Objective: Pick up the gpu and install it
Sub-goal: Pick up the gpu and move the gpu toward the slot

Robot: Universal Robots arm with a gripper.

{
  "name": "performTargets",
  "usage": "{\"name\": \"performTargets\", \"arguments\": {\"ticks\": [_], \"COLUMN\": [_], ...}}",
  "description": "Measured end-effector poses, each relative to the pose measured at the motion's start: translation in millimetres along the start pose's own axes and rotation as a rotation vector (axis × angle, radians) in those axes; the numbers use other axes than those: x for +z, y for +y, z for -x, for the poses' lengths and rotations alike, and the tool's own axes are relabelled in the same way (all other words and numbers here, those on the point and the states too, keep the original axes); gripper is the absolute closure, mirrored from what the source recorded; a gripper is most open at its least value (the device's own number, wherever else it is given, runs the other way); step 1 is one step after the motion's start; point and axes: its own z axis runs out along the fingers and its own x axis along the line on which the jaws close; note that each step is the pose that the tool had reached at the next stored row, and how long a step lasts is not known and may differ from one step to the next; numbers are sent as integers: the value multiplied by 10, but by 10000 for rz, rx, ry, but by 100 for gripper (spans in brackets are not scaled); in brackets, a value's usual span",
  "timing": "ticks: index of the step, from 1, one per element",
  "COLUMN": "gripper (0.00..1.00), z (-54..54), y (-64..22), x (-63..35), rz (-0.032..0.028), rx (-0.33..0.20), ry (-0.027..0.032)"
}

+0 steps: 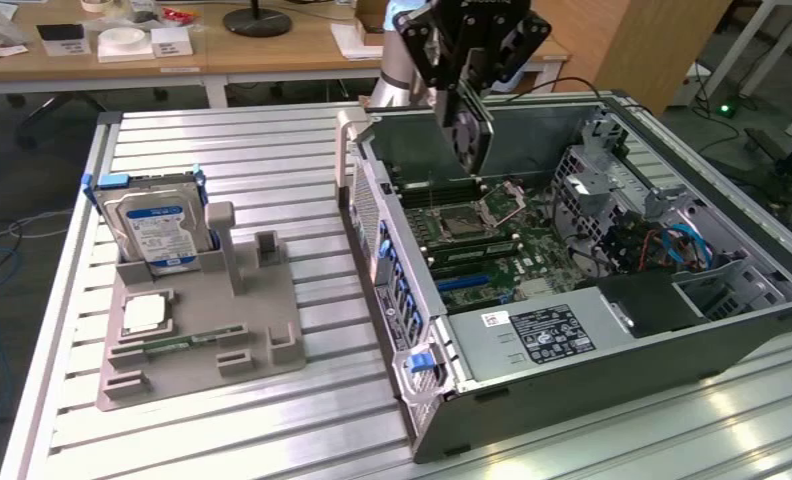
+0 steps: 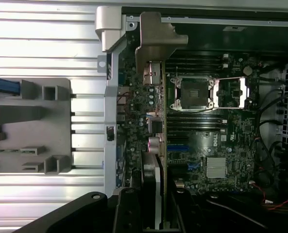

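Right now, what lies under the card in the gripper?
The motherboard inside the open computer case, processor socket alongside. The card covers the strip directly beneath.

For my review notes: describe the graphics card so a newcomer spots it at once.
Find the open computer case on the exterior view's right. Over its motherboard the gripper is shut on the graphics card, a thin dark slab hanging edge-on, unlike the silver hard drive outside.

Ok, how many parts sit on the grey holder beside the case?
3: the hard drive upright at the far end, a silver chip flat in the middle, a green memory stick nearest the camera. The drive may hide more.
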Motion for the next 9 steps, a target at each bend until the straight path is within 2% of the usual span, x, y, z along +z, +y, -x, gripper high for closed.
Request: {"name": "performTargets", "arguments": {"ticks": [9], "gripper": [72], "z": [247], "y": [2], "x": [6], "rz": [0], "rx": [2], "ry": [0]}}
